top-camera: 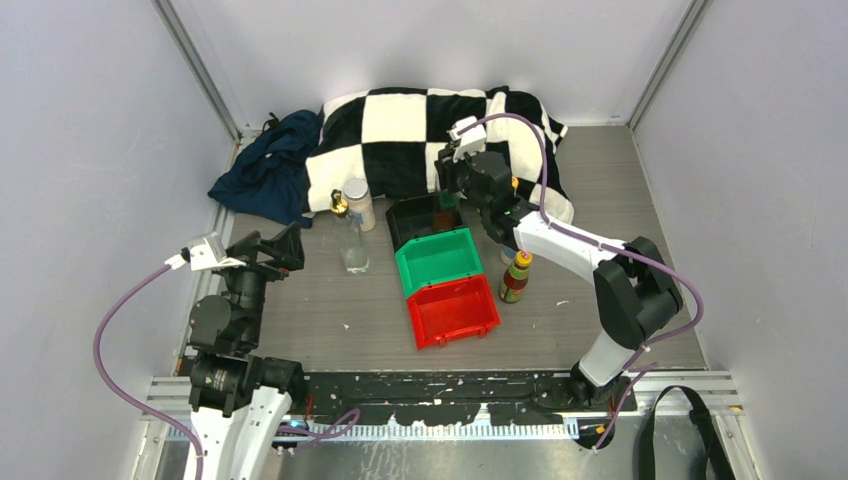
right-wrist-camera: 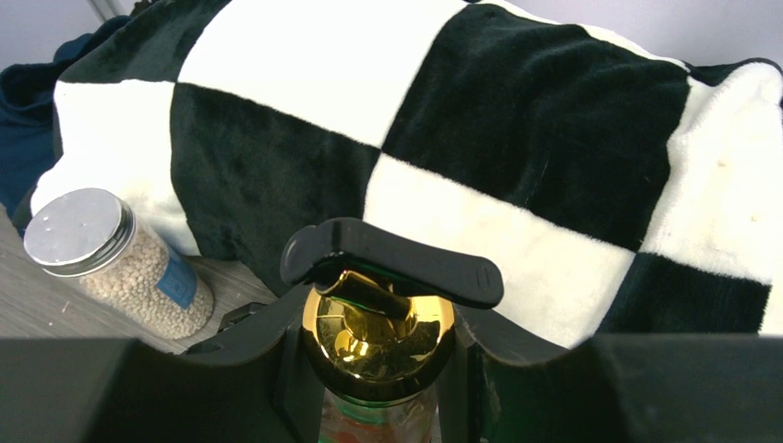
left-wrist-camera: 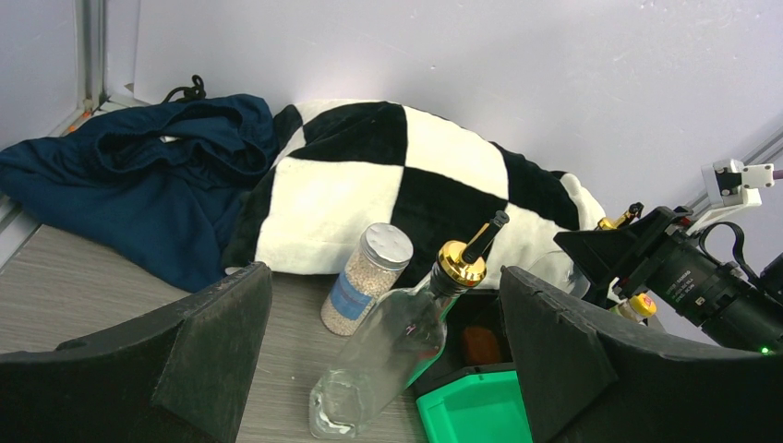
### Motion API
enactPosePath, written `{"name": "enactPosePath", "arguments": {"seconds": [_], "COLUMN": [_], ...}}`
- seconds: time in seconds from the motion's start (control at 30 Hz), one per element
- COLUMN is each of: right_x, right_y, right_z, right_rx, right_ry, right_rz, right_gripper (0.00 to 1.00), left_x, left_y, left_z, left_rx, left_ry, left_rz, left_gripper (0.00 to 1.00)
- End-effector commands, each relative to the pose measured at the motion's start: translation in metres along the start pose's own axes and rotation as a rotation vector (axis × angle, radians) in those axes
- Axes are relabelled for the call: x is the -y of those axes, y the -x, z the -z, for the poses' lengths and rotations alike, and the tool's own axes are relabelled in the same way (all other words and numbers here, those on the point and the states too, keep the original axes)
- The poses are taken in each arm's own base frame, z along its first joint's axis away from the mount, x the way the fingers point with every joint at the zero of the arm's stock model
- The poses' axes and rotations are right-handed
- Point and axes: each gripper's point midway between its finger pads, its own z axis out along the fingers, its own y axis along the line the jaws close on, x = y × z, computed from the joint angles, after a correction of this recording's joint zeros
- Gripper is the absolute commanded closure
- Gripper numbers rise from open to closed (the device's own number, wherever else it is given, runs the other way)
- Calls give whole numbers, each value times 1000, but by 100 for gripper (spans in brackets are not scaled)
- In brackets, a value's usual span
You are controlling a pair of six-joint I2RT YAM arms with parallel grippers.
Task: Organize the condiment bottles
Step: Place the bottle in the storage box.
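The right hand (top-camera: 452,188) gripped only the gold pourer top (right-wrist-camera: 379,343) of a tall glass bottle (right-wrist-camera: 377,420) standing beneath it in the black bin (top-camera: 405,225), so the bottle could have slipped free or struck the rim; the left hand (top-camera: 280,248) stood wide open, empty.

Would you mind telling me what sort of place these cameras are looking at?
Most likely a robot test cell: plain pale walls box in a grey table, the left arm and right arm are bolted at its near edge, and a checkered blanket and plastic bins sit as props.
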Motion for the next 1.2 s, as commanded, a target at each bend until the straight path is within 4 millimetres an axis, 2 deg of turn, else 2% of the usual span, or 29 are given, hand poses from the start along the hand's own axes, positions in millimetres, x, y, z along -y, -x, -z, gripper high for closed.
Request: {"name": "enactPosePath", "arguments": {"seconds": [0.0,0.1,0.2,0.43,0.47,0.7,0.93,1.17], "right_x": [-10,-13,-15,-13,-14,-16,-18,-22], "right_y": [32,30,28,27,27,34,52,78], "right_z": [9,9,9,12,12,17,23,35], "right_rx": [49,30,14,18,19,32,63,105], "right_ry": [82,103,113,106,108,115,129,143], "right_rz": [11,23,31,32,31,29,30,25], "right_gripper": [81,78,69,25,22,10,8,8], "left_x": [8,8,9,9,9,9,9,8], "left_y": [10,10,10,9,9,8,8,6], "left_z": [-3,-3,-3,-4,-4,-5,-5,-6], "left_rx": [42,42,42,39,38,34,34,29], "left_ry": [-33,-34,-35,-35,-34,-35,-36,-34], "left_rz": [23,26,28,31,31,32,30,24], "left_gripper": [7,7,7,7,7,7,7,7]}}
